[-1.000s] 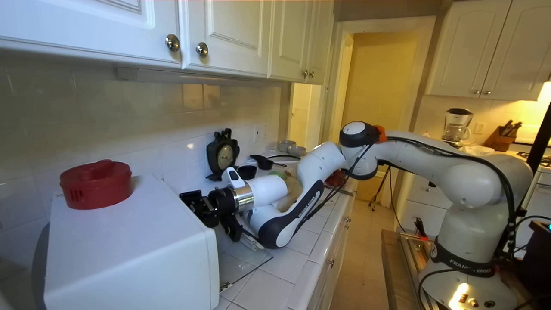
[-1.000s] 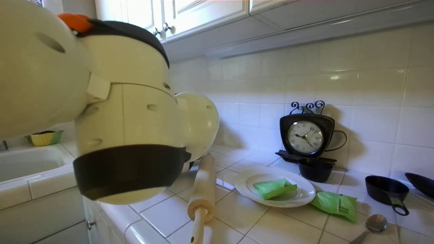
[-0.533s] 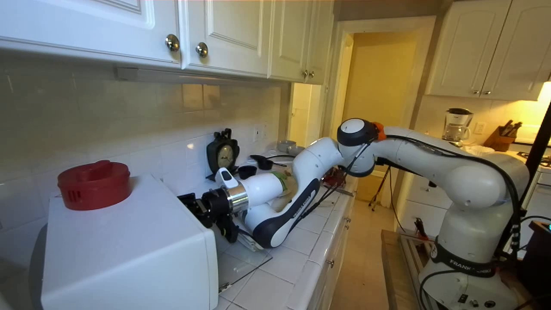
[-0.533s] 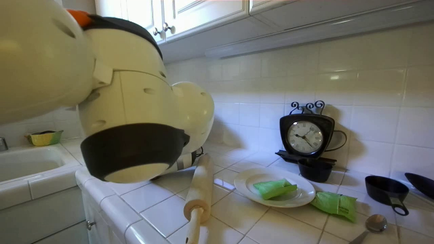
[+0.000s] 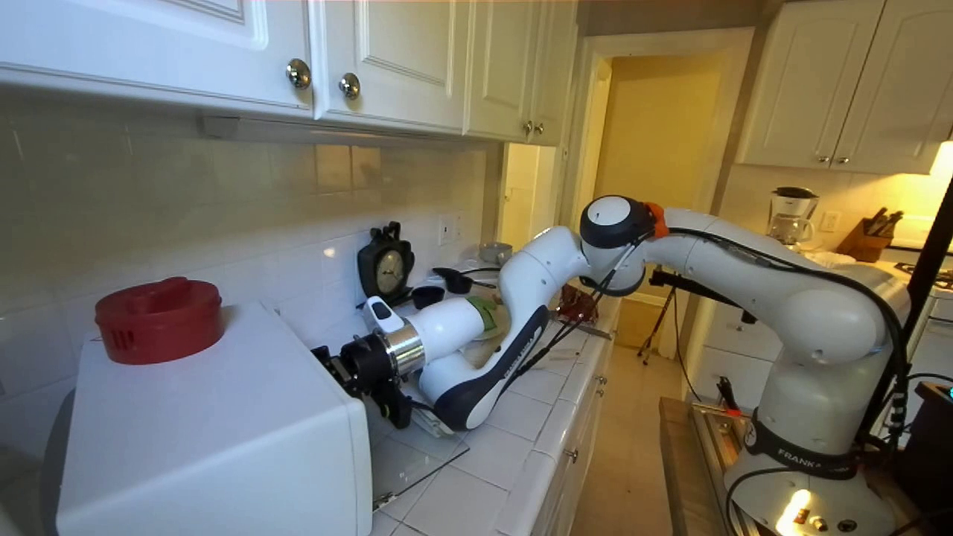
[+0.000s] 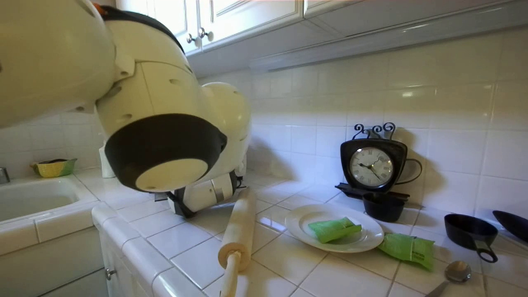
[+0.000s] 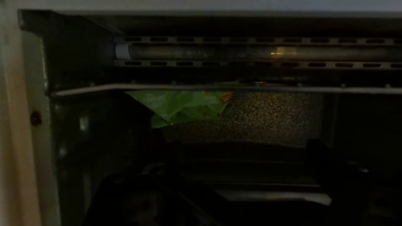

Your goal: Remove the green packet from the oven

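Note:
The white oven (image 5: 223, 417) stands on the counter with its glass door (image 5: 417, 461) folded down. My gripper (image 5: 331, 361) is at the oven's front, its fingertips partly hidden by the oven's edge in an exterior view. In the dark wrist view my gripper (image 7: 243, 146) shows as two black fingers wide apart, with nothing seen between them. A green packet (image 7: 182, 108) is inside the oven, farther back, above and left of the gap between the fingers. A thin rack bar (image 7: 220, 88) crosses in front of its top edge. I cannot tell what supports it.
A red lidded container (image 5: 158, 320) sits on the oven. Other green packets lie on a white plate (image 6: 297, 225) and beside it (image 6: 406, 249). A rolling pin (image 6: 241, 231), black clock (image 6: 373, 165), black cups and spoon (image 6: 458, 271) are on the counter. A heating tube (image 7: 201, 52) runs under the oven's roof.
My hand has shifted slightly left and down at the oven, and the arm's elbow has risen. The oven and red container have slid slightly left. The rolling pin has shifted slightly left.

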{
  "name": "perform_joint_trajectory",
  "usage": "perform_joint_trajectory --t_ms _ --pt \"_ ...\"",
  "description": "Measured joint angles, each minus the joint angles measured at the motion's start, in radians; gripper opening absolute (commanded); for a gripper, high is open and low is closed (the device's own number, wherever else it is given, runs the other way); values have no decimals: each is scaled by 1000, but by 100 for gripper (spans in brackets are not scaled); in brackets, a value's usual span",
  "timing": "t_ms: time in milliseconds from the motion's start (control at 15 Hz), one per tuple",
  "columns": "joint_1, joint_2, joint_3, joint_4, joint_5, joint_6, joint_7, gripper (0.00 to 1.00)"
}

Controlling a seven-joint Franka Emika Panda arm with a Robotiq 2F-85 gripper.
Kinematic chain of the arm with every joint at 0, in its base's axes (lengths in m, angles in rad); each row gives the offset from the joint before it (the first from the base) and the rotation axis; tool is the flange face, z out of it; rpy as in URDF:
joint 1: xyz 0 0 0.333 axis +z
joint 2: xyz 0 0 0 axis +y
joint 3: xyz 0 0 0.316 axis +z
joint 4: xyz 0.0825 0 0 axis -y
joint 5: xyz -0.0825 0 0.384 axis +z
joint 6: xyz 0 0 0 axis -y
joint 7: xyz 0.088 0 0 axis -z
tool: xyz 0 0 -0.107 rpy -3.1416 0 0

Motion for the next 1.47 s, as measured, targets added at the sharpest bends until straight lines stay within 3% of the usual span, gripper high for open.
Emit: perform_joint_trajectory --t_ms 333,467,1000,1467 --pt "23 -5 -12 51 13 -54 14 100" --pt "50 -30 -53 73 98 -59 -18 100" --pt "68 -38 -52 125 97 -125 -28 100" --pt "86 -44 -47 125 -39 19 -12 100"
